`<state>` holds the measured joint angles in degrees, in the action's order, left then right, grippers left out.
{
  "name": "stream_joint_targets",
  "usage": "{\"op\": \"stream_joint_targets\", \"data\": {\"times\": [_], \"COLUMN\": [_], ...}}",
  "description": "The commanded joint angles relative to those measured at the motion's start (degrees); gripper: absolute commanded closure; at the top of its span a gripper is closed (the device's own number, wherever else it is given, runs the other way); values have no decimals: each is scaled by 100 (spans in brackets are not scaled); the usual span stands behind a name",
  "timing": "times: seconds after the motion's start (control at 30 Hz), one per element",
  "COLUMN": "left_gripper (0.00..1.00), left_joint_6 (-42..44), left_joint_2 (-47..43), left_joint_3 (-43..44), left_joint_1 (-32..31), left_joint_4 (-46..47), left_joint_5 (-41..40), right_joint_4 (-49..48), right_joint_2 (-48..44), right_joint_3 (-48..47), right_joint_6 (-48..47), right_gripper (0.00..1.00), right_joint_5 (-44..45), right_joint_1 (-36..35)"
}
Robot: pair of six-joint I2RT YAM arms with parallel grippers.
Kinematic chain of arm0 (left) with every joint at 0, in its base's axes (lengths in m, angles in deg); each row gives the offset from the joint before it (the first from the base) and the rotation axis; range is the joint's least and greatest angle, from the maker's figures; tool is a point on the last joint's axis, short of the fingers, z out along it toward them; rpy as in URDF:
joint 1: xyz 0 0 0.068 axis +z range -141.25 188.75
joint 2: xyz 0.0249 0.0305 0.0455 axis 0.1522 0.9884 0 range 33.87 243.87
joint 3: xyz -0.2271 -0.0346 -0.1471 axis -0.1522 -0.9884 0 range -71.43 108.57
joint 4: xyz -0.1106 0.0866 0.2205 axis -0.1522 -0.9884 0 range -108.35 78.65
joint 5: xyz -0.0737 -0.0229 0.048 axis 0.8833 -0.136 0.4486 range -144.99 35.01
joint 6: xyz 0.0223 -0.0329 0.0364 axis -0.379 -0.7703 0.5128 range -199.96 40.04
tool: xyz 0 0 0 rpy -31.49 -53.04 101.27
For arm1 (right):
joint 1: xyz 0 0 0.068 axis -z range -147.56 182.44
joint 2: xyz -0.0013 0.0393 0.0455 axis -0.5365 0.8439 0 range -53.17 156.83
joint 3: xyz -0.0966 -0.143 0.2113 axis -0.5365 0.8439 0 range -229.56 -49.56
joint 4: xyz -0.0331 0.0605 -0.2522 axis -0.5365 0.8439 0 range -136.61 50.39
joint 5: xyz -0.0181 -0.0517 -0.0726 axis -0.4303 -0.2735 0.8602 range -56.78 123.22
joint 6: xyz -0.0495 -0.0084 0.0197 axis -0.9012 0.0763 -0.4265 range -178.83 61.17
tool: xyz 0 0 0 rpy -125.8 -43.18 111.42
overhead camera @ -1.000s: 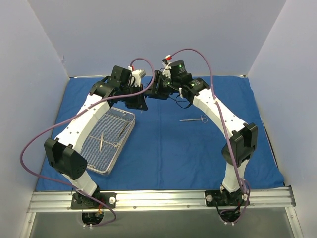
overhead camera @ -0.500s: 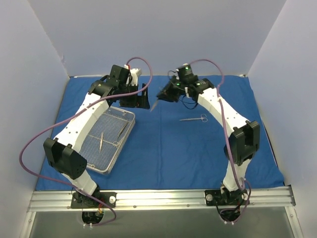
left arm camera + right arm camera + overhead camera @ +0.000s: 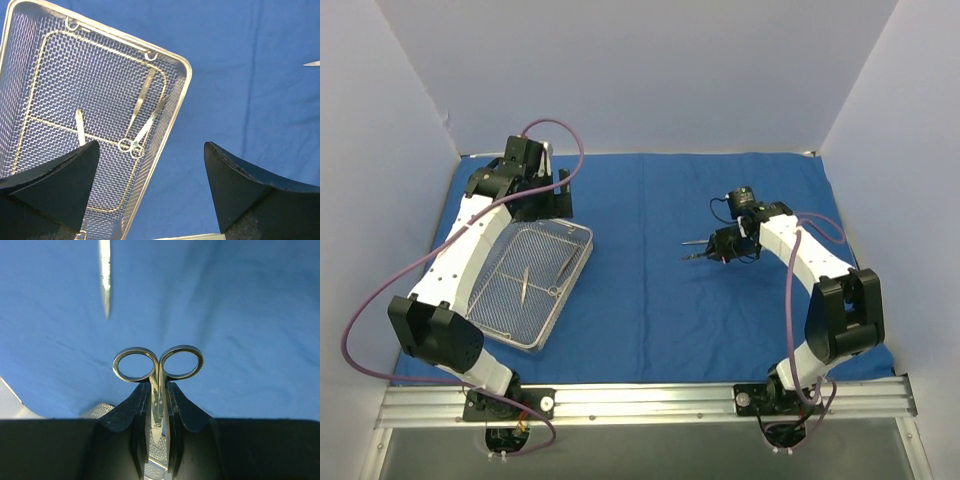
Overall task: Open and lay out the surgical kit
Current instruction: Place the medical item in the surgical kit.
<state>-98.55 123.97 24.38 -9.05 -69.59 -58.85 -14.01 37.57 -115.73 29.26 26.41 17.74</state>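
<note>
The right gripper (image 3: 158,387) clamps nearly shut on a pair of scissors (image 3: 157,372), the ring handles jutting past its fingertips, above the blue wrap (image 3: 650,310) spread flat across the table. A pointed instrument (image 3: 105,280) lies on the wrap nearby. The left gripper (image 3: 151,150) hangs with its jaws spread wide and empty over the mesh tray (image 3: 582,232). The tray sits on the wrap's left side and holds forceps (image 3: 80,127) and ring-handled instruments (image 3: 140,106).
</note>
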Motion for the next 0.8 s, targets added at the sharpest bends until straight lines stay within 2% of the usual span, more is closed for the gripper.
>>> {"op": "stream_joint_targets", "data": {"times": [0.0, 0.23, 0.77], "left_gripper": [6, 6, 6], "left_joint_6": [48, 162, 286], "left_joint_2": [-230, -239, -116], "left_joint_3": [-133, -194, -291], "left_joint_1": [137, 163, 409], "left_joint_4": [67, 181, 322], "left_joint_5": [262, 605, 1089], "right_joint_4": [325, 212, 28], "right_joint_2": [-154, 461, 1235], "right_joint_3": [131, -44, -291], "right_joint_6": [613, 358, -3], "right_gripper": [100, 100, 100], "right_joint_5": [329, 505, 637], "right_joint_1": [72, 256, 556]}}
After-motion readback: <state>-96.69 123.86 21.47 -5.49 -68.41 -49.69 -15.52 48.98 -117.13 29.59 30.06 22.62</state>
